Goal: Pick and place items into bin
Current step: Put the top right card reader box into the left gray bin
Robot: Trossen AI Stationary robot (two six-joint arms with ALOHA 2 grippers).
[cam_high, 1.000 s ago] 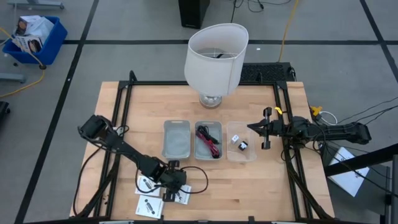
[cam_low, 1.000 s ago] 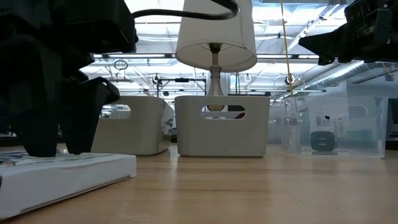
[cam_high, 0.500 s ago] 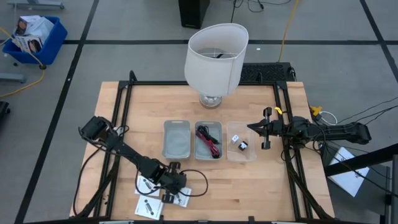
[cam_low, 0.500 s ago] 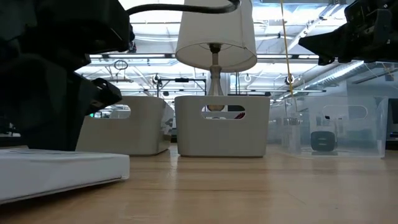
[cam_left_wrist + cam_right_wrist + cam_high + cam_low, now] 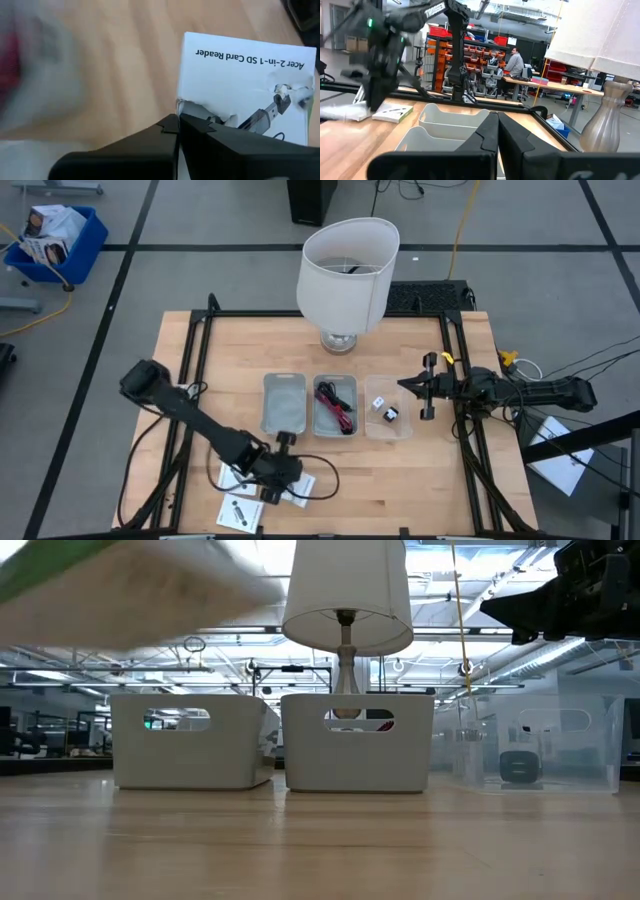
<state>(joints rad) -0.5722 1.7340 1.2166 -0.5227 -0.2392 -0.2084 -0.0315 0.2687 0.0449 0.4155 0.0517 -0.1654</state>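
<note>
My left gripper (image 5: pixel 283 477) hangs above the table's near left part, shut on a small white square packet (image 5: pixel 245 85) printed with a card-reader picture. In the low view the packet shows as a blurred white shape (image 5: pixel 130 585) high at the left. Two more packets (image 5: pixel 238 512) (image 5: pixel 232 476) lie flat on the wood. The red and black cables (image 5: pixel 336 406) lie in the middle grey bin (image 5: pixel 352 390). A tiny white-and-black block (image 5: pixel 381 407) sits in the clear bin (image 5: pixel 404 426). My right gripper (image 5: pixel 404 386) waits shut, in the air at the clear bin's right side. My left gripper pinches the packet at one edge, near a corner (image 5: pixel 186 104), between its two fingers. The fingers slant down from the table's far left. The packet is lifted clear of the table and sticks out beyond the fingertips.
An empty grey bin (image 5: pixel 283 402) stands left of the cable bin. A big white lampshade on a silver base (image 5: pixel 346 275) stands at the far middle. A black frame (image 5: pixel 200 330) borders the table. Bare wood lies along the near edge to the right.
My left gripper has shut on the packet that it stood over and has gone up with it, rolling as it rose. The packet has come off the table and has left the low view's bottom for its top left.
</note>
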